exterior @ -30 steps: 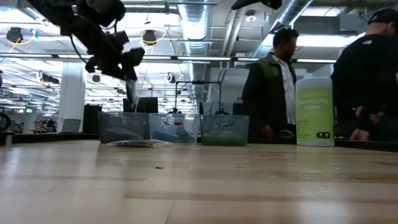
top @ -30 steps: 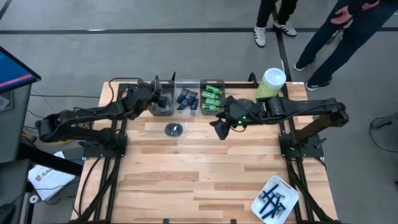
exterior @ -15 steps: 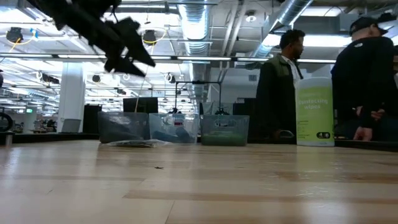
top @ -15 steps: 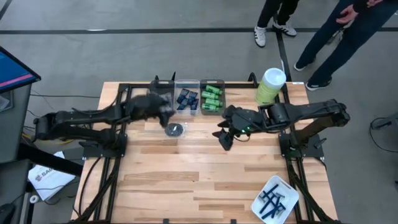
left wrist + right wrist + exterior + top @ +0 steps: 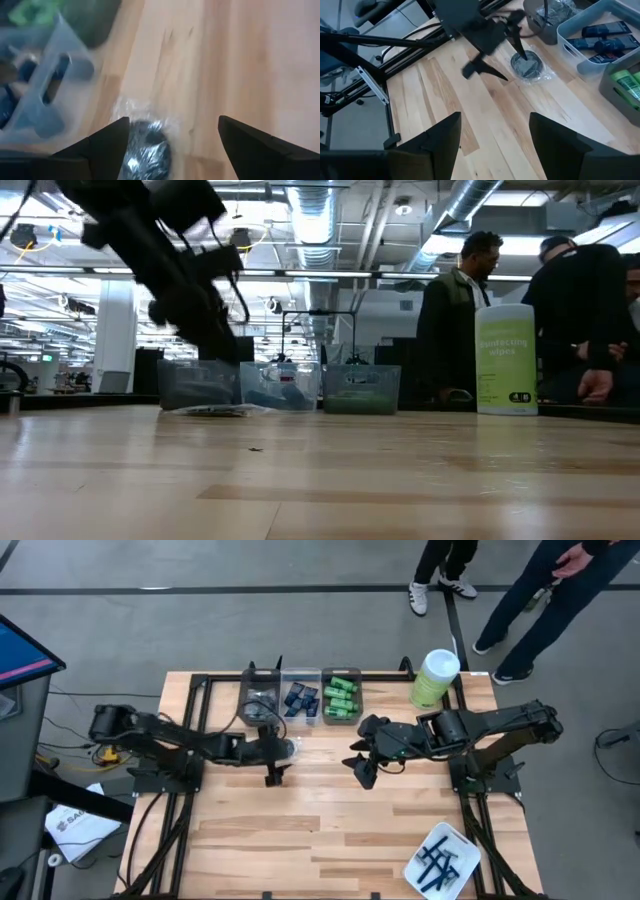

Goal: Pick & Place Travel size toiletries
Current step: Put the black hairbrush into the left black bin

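Note:
A round dark grey crinkly packet [image 5: 288, 747] [image 5: 146, 150] [image 5: 526, 64] lies flat on the table in front of the bins. My left gripper [image 5: 274, 770] [image 5: 173, 120] [image 5: 492, 62] hangs open just above it, a little to its near side, touching nothing. My right gripper [image 5: 362, 772] [image 5: 495, 117] waits open over the table's middle, right of the packet. At the far edge stand a grey bin [image 5: 261, 700], a clear bin of navy tubes [image 5: 300, 698] and a bin of green mini bottles [image 5: 341, 698]. Blue razors lie in a white tray [image 5: 441, 860].
A tall green canister with a white lid [image 5: 436, 677] [image 5: 503, 360] stands at the far right. People stand beyond the table's far edge. Bare wood stretches from the packet to the near edge.
My left gripper has opened above the grey bin, then swung toward the table's near edge and come down over the packet on the table. My right gripper has drifted a little toward the near edge.

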Motion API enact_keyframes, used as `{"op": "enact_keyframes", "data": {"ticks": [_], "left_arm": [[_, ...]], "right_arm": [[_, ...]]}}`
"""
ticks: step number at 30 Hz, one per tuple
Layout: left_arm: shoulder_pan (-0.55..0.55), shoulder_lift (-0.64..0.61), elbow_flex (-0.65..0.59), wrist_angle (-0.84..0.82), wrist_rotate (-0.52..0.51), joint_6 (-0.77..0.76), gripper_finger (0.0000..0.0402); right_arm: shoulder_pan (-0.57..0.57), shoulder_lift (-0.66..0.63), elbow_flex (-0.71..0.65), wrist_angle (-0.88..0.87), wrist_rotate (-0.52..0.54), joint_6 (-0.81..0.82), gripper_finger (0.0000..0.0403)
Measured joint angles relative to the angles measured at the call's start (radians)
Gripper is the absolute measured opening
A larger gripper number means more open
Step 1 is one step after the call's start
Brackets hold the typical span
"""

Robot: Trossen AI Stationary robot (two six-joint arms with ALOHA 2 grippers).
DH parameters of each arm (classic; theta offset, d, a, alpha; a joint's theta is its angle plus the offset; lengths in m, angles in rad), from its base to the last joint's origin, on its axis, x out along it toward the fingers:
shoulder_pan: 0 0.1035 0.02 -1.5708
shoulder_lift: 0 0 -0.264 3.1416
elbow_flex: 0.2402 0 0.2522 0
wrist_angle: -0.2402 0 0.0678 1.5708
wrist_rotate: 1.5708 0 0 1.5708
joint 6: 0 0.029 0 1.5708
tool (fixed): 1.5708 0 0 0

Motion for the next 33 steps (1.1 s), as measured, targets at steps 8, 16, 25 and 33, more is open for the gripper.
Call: {"op": "enact_keyframes", "data": {"ticks": [8, 16, 25, 33], "left_arm": [[0.084, 0.168, 0.0, 0.047, 0.083, -0.02, 0.03], [0.089, 0.242, 0.004, 0.061, 0.093, -0.05, 0.025], [0.089, 0.236, 0.002, 0.049, 0.025, -0.084, 0.0077], [0.089, 0.193, -0.003, 0.029, 0.104, -0.149, 0.0004]], "right_arm": [[0.0, 0.0, 0.0, -0.002, -0.001, 0.022, 0.0226], [0.018, 0.0, 0.0, -0.005, -0.002, 0.022, 0.0224], [0.061, -0.087, 0.0, 0.073, 0.034, -0.064, 0.0126], [0.126, -0.301, -0.007, 0.03, 0.144, -0.346, 0.0008]]}}
